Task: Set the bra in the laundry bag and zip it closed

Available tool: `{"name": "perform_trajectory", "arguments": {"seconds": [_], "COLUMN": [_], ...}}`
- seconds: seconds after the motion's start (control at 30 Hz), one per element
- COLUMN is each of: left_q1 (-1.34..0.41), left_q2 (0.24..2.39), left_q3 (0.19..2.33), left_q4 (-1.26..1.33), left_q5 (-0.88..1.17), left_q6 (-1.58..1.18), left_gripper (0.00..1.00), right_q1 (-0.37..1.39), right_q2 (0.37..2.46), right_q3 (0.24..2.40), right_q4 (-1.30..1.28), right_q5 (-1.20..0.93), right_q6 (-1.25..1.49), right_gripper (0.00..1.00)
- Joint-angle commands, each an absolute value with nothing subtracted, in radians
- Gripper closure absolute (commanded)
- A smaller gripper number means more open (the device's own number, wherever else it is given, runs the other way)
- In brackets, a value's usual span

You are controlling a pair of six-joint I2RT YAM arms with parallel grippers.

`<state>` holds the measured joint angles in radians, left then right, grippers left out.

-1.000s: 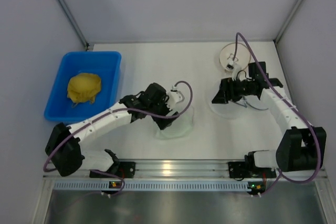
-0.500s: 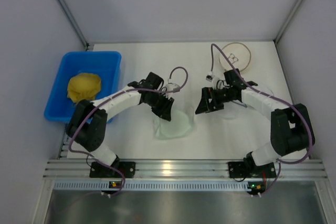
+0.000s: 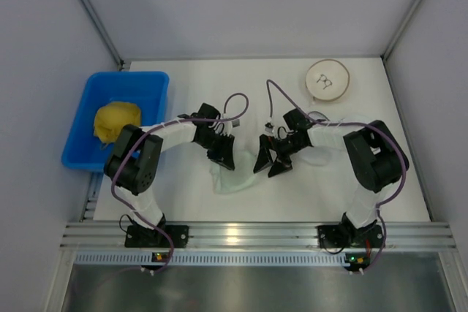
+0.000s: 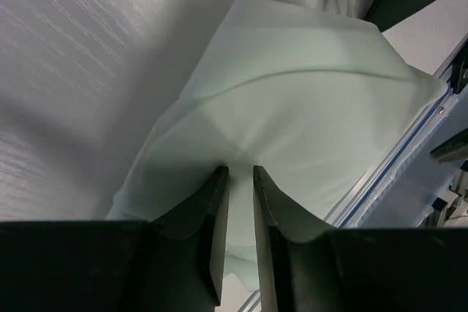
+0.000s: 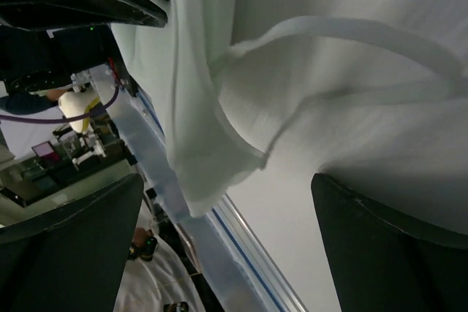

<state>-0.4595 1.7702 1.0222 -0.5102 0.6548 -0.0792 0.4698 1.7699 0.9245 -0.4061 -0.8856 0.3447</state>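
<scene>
1. At mid-tabletop [image 3: 329, 191], the left arm [image 3: 172, 135] and right arm [image 3: 329, 135] bend inward, wrists nearly meeting.
2. Left fingers [image 4: 218, 224] stand nearly closed over the bra [image 4: 307, 107], a smooth, pale mint fabric crumpled between both wrists.
3. Right fingers [image 5: 380, 253] gape wide, holding nothing, close beside its thin strap.

A bin [image 3: 124, 77] sits at the table's [image 3: 219, 85] left edge with a cloth lump [image 3: 117, 122] in it. A disc [image 3: 327, 80] lies near the far right corner. The bra [image 3: 232, 179] lies mid-table, toward the near edge, with the left gripper [image 3: 221, 158] on its far part and the right gripper [image 3: 269, 166] just beside it on the right.
</scene>
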Motion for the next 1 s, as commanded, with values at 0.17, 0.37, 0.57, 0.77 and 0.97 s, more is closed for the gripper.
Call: {"name": "perform_trajectory", "arguments": {"seconds": [0.17,0.37,0.57,0.77,0.97], "left_q1": [-0.439,-0.414,-0.388,-0.379,-0.377], "left_q2": [1.804,1.818,1.813,1.679,1.433], "left_q3": [0.991,0.959,0.960,0.969,1.009], "left_q4": [-0.426,-0.371,-0.350,-0.350,-0.365], "left_q5": [0.712,0.782,0.828,0.833,0.645], "left_q6": [-0.123,-0.166,-0.173,-0.170,-0.133], "left_gripper": [0.75,0.75,0.73,0.62,0.32], "right_q1": [0.546,0.601,0.626,0.620,0.577], "right_q2": [1.818,1.962,1.985,1.875,1.700], "right_q3": [0.969,0.999,1.005,1.029,1.057], "right_q4": [-0.126,-0.011,0.120,0.003,-0.124], "right_q5": [-0.905,-0.908,-0.917,-0.925,-0.919], "right_q6": [0.552,0.636,0.704,0.557,0.424], "right_gripper": [0.01,0.07,0.42,1.00,1.00]}}
